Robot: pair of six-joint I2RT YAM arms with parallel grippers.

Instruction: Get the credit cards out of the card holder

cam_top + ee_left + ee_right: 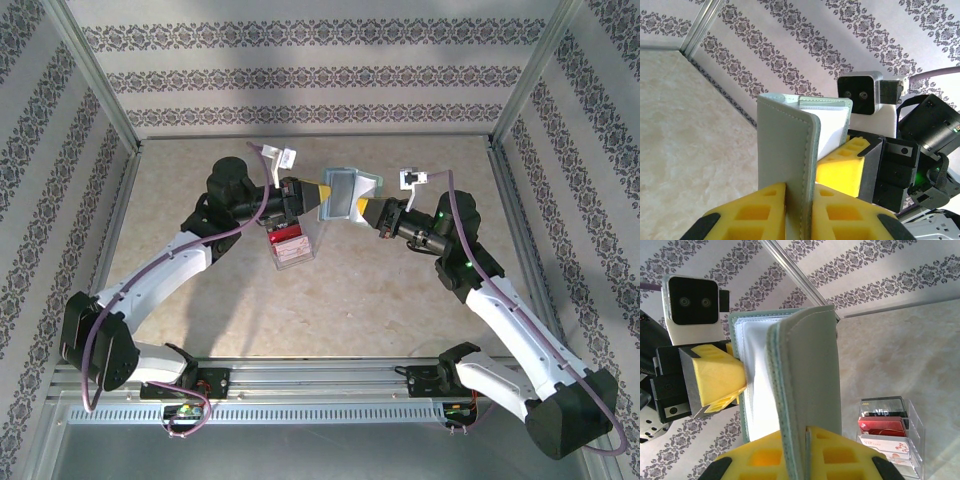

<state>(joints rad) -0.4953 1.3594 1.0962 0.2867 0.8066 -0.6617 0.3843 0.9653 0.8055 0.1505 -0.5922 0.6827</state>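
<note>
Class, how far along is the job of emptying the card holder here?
Done: the card holder is lifted off the table, opened. In hand: the right gripper pinches one panel; the left gripper is still part open around the other. Left: the emptying itself; neither gripper holds anything else.

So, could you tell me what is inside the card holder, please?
Inside the card holder, only pale lining shows between its two panels; the panels cover the slots, so what they hold cannot be seen.

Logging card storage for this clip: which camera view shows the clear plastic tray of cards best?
Right wrist: the clear plastic tray sits close at lower right, its black, red and white cards distinct. The top external view shows it small, only a red and a pinkish-white card clear inside.
</note>
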